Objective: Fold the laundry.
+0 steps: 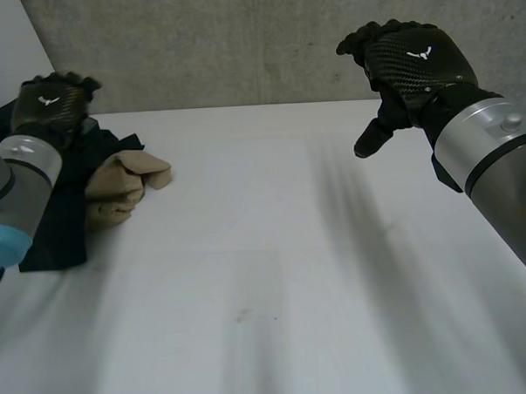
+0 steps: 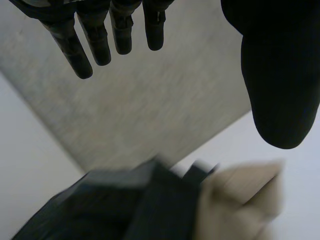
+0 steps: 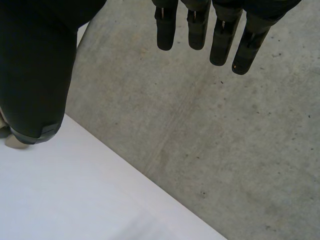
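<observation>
A crumpled dark garment (image 1: 64,232) and a bunched beige cloth (image 1: 123,181) lie touching in a soft heap at the left side of the smooth white table (image 1: 266,275). The left robot hand (image 1: 56,99) hovers just over them, fingers straight, thumb apart, gripping nothing. The right robot hand (image 1: 410,60), its back a glossy carbon weave, hangs well apart from the heap, fingers relaxed and empty, before a rough grey concrete wall (image 1: 239,41).

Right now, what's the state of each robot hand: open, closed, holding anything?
Left robot hand: open, holding nothing, over the clothes pile.
Right robot hand: open, holding nothing.
</observation>
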